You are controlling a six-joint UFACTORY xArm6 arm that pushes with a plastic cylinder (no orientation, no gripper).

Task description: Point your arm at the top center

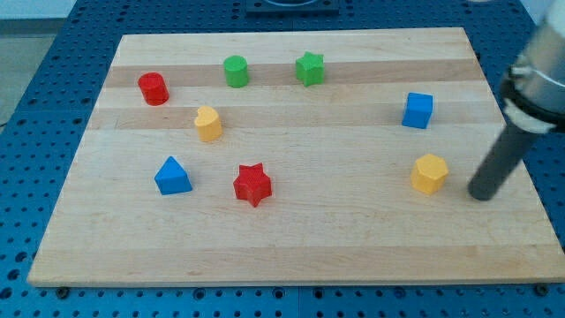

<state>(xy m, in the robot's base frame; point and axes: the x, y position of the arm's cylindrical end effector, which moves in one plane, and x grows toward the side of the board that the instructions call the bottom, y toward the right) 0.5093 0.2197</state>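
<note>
My tip rests on the wooden board at the view's right, just right of a yellow hexagon block with a small gap between them. A blue cube lies above the hexagon. Near the view's top centre stand a green cylinder and a green star. A red cylinder is at the top left, a yellow heart below it to the right. A blue triangle and a red star lie at the lower left of centre.
The board lies on a blue perforated table. The arm's grey body enters from the view's upper right edge. The board's right edge is close to my tip.
</note>
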